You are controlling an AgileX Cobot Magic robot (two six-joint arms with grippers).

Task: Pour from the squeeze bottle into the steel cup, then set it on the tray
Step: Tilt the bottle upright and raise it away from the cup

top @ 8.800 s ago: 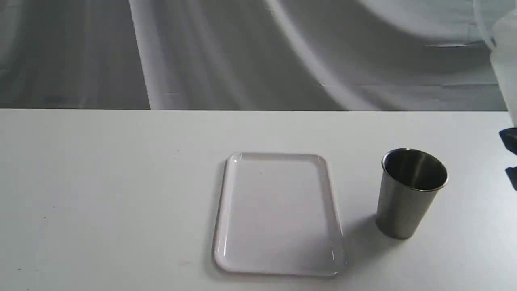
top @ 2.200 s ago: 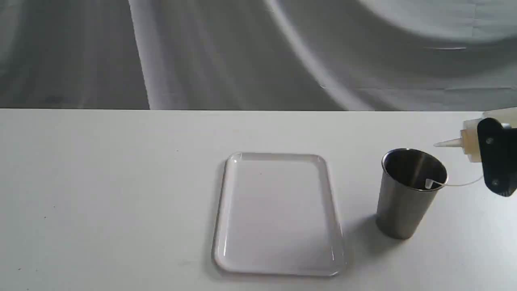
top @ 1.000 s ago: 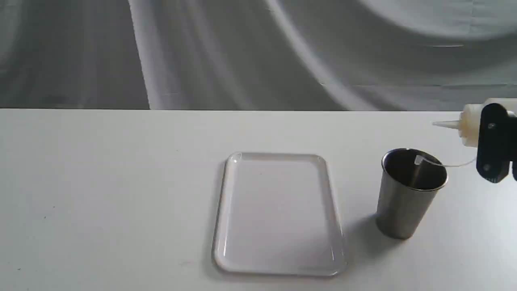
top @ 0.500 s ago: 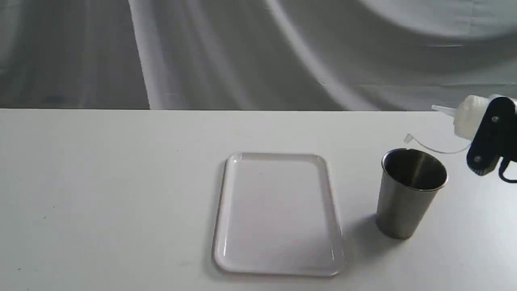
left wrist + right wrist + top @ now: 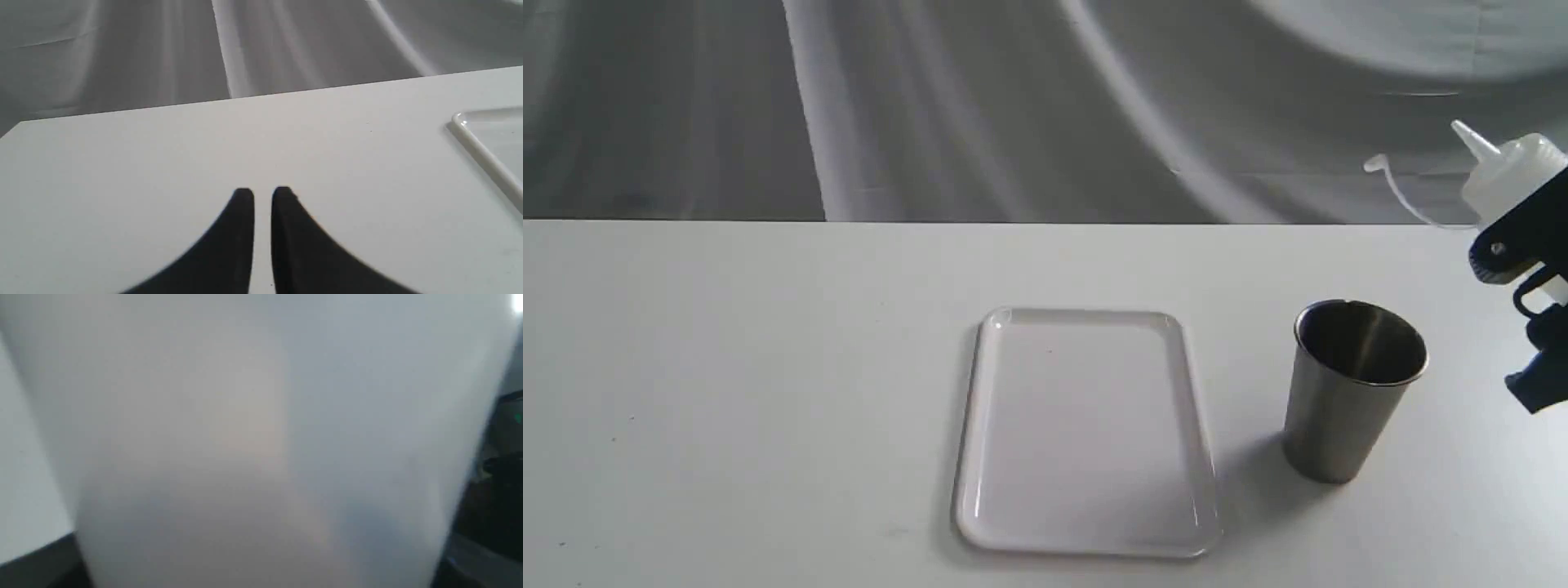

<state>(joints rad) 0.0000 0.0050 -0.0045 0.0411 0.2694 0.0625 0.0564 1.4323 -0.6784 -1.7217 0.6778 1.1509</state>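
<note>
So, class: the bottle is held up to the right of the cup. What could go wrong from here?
1. The steel cup stands between the squeeze bottle and the tray; the carry across could knock it over.
2. The loose tethered cap might snag the cup's rim.

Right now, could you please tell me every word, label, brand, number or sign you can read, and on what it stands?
No text can be read anywhere. The squeeze bottle, the steel cup and the tray show plain, unmarked surfaces; the right wrist view is only a blur of the bottle's wall.
</note>
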